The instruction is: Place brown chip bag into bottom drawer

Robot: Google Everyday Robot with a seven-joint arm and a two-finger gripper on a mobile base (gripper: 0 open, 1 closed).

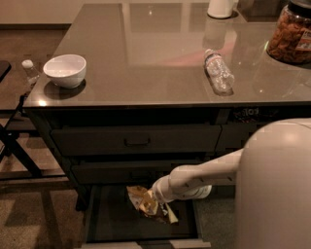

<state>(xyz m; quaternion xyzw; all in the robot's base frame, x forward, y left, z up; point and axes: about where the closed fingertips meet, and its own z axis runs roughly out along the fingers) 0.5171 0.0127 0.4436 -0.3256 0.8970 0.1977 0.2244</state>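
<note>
The bottom drawer [112, 228] stands pulled open under the counter, with a dark flat floor and a paler front edge. The brown chip bag [144, 201], crinkled yellow and brown, is inside the drawer near its back middle. My gripper [156, 198] reaches down from the white arm at the right and is at the bag's right side, over the drawer. Whether the bag rests on the floor or hangs just above it I cannot tell.
Two shut drawer fronts [137, 141] sit above the open drawer. On the counter lie a clear water bottle [218, 71], a white bowl [65, 70], a snack jar [290, 34] and a white container [221, 8]. A folding stand [14, 141] is at the left.
</note>
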